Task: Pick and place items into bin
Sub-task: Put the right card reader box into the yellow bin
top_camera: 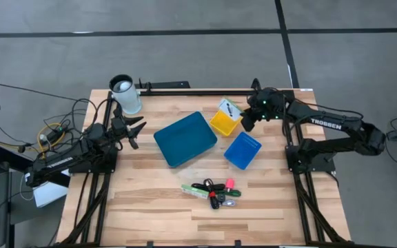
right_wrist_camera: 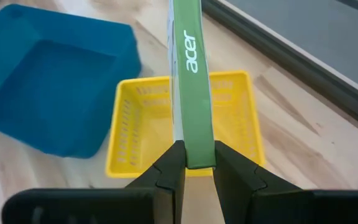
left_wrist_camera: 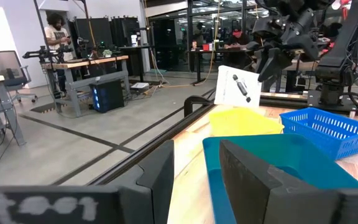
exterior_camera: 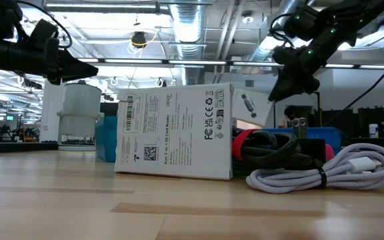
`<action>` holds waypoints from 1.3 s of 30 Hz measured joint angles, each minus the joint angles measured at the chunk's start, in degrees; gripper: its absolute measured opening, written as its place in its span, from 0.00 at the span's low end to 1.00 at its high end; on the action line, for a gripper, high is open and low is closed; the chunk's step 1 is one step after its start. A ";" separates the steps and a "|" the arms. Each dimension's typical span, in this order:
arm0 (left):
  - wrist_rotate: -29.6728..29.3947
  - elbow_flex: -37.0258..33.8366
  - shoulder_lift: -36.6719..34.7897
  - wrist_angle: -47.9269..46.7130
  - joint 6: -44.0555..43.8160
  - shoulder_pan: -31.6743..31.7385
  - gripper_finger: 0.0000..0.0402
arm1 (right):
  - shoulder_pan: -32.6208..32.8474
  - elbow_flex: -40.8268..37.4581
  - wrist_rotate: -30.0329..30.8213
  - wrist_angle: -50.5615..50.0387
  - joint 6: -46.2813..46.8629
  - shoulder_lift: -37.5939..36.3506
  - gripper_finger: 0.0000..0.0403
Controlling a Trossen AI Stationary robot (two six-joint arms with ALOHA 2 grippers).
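My right end effector (right_wrist_camera: 194, 163) is clamped on the green edge of the white square packet (top_camera: 228, 107), holding it on edge above the yellow bin (top_camera: 224, 123), near the worktop's (top_camera: 150, 207) far side. A large blue tray (top_camera: 185, 138) lies to that bin's left, a blue mesh bin (top_camera: 243, 150) nearer the front. My left end effector (top_camera: 135, 131) hovers over the worktop's left side, fingers (left_wrist_camera: 250, 171) parted and empty. Remaining items (top_camera: 214, 191), green, black and pink-red pieces, sit clustered near the front edge.
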 joint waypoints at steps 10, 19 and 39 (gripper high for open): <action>0.00 0.00 0.00 0.00 0.00 -0.02 0.30 | 5.78 0.00 4.65 0.24 1.06 0.00 0.16; 0.00 -0.01 -0.02 0.00 0.00 0.00 0.30 | 5.90 0.00 5.23 0.14 0.57 0.00 0.16; 0.00 -0.01 0.01 0.00 0.00 -0.02 0.30 | 5.34 0.00 6.38 0.18 -0.37 0.00 0.16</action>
